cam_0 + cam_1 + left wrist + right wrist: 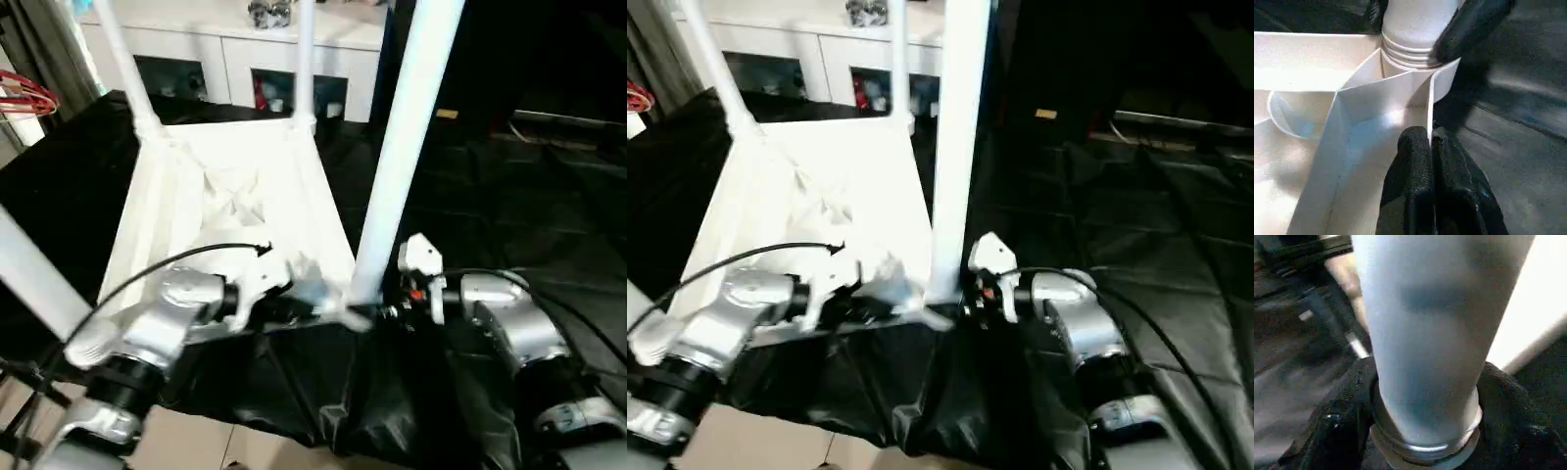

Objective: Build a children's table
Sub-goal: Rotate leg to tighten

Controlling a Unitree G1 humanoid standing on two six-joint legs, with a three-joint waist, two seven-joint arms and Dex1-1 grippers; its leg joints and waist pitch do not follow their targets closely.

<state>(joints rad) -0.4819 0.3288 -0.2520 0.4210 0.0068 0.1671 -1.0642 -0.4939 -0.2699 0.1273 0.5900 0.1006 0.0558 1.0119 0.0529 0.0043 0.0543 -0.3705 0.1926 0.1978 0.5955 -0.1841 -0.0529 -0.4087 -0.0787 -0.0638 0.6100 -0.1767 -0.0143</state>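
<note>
The white tabletop (225, 196) lies upside down on a black cloth, ribbed underside up. Two white legs stand in its far corners (127, 59) (305, 59), and another leg (29, 274) crosses the near left. At the near right corner a thick leg (402, 147) stands in its socket (1408, 56). My left gripper (1430, 142) is shut on the thin rim wall of the tabletop right beside that socket. My right gripper (382, 311) reaches in from the right, and its black fingers (1342, 421) hug the base of this leg on both sides.
The black cloth (509, 196) covers the work surface, and its front edge drops to a light floor (196, 441). A white cabinet (245, 49) stands behind the tabletop. A red wire object (24, 98) shows at the far left.
</note>
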